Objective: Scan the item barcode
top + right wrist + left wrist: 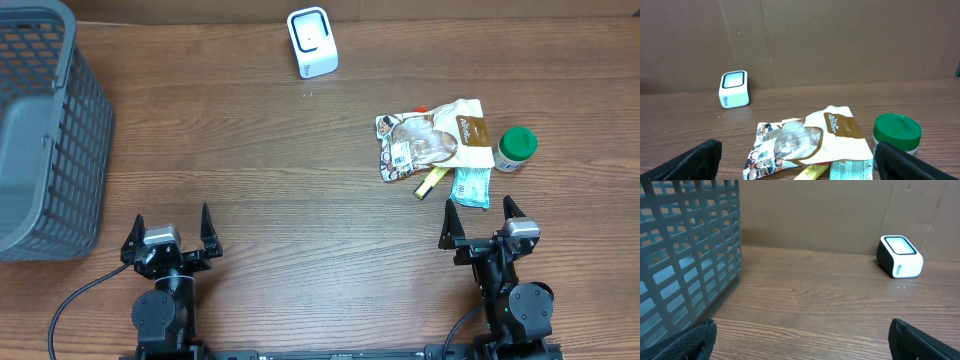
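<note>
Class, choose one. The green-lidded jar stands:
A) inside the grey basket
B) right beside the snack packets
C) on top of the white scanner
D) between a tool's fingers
B: the green-lidded jar stands at the right edge of the snack packets.

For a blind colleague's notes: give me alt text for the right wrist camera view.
Snack pouches lie heaped on a wooden table ahead of the open right gripper, a green-lidded jar beside them on the right. A small white scanner sits farther back on the left, before a brown wall.
</note>
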